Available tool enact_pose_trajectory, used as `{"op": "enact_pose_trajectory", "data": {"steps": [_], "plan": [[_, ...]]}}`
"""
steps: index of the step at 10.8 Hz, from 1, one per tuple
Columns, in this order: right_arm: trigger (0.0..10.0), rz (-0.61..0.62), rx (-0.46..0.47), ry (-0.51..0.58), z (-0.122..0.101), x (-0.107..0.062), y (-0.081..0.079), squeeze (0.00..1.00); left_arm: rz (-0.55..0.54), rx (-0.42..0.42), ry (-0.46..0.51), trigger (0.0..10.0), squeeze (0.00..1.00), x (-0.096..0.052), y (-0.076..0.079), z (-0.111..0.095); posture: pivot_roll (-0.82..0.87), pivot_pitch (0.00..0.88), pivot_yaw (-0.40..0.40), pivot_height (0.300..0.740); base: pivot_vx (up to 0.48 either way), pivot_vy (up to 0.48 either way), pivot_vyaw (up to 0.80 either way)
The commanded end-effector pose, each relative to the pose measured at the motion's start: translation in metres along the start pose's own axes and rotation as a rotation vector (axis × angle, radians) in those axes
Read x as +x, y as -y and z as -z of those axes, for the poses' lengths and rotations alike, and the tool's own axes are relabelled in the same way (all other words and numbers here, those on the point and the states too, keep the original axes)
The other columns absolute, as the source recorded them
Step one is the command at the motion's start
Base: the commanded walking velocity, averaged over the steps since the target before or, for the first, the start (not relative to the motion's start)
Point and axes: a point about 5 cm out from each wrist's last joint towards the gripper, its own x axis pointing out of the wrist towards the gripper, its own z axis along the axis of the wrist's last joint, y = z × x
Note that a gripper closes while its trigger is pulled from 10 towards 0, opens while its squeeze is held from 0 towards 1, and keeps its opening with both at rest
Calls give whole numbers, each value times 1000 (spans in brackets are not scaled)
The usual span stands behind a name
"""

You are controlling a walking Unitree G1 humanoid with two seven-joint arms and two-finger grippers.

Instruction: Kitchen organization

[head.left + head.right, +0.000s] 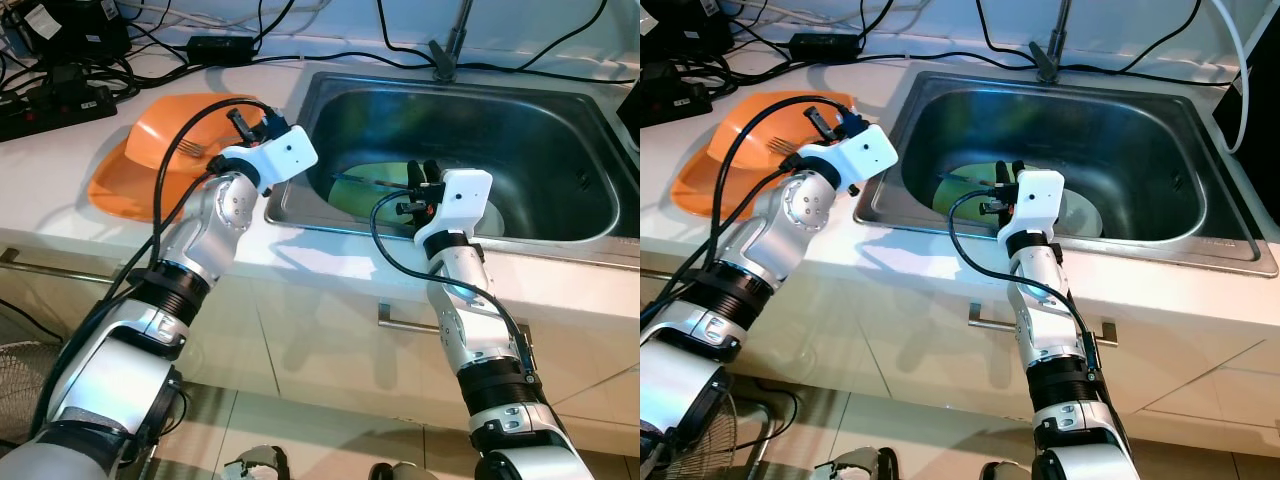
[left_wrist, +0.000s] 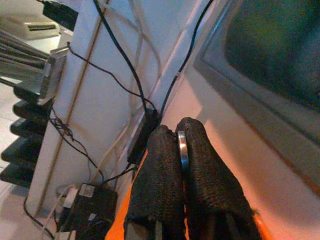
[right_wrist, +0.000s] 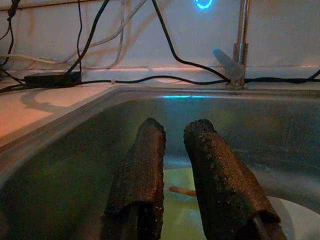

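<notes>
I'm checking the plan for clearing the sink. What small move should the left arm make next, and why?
Probably lower the left end effector onto the orange plate and release. Its fingers are shut on a thin metal utensil, apparently a fork whose tines show over the plate. The right end effector hangs open inside the sink, above the green plate.

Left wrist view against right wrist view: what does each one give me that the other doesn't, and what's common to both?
Left wrist: the left gripper, jaws shut on a thin metal utensil edge, above the orange plate.

Right wrist: the right gripper, jaws open, inside the sink over a yellow-green plate, faucet behind.

Both: white countertop and black cables.
</notes>
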Motion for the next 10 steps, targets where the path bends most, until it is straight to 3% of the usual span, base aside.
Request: {"op": "enact_pose_trajectory", "data": {"steps": [1, 3, 4, 5, 6, 7, 9, 10], "plan": [[10000, 12, 10, -27, 6, -1, 1, 0, -64, 26, 51, 0, 0, 0, -11, -10, 101, 79, 33, 740, 0, 0, 0], [10000, 11, 10, -27, 6, -1, 0, 0, -191, 80, 117, 0, 0, -2, -28, -21, 102, 80, 32, 740, 0, 0, 0], [10000, 12, 9, -27, 6, -1, 1, 0, -258, 71, 191, 10000, 0, -4, -39, -34, 103, 79, 32, 740, 0, 0, 0], [10000, 12, 6, -28, 6, -1, 1, 0, -289, 26, 250, 10000, 0, -6, -45, -43, 101, 78, 33, 740, 0, 0, 0], [10000, 9, 0, -29, 6, -1, 0, 0, -286, -146, 428, 10000, 0, -16, -52, -68, 101, 78, 33, 740, 0, 0, 0], [10000, 9, -4, -27, 6, -1, 0, 0, -251, -309, 515, 10000, 0, -21, -53, -82, 103, 78, 31, 740, 0, 0, 0], [10000, 3, -10, -22, 5, -1, -1, 0, -176, -638, 574, 10000, 0, -27, -48, -89, 100, 77, 33, 740, 0, 0, 0], [10000, -17, -29, -7, 2, -1, -2, 1000, -118, -844, 578, 10000, 0, -27, -44, -88, 94, 73, 32, 740, 0, 0, 0]]}}
